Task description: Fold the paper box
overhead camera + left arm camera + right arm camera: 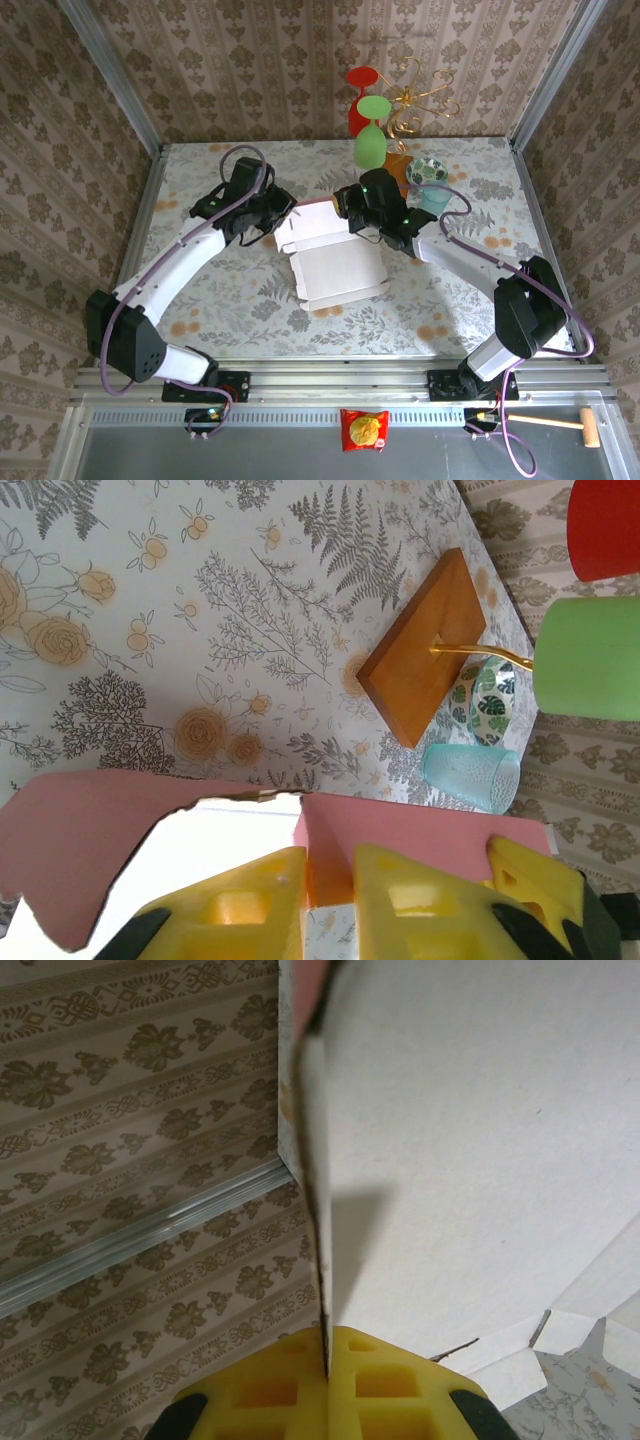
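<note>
One teal cup (470, 777) near paper box (100, 830).

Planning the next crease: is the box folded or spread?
Mostly spread: the box lies pale side up; only its far panel stands lifted, pinched in the right tool.

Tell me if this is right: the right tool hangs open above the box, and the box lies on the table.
Not quite. The right tool is not open above the box: it is shut on an edge of it. The right wrist view shows the card pinched in it. The box does lie on the table.
</note>
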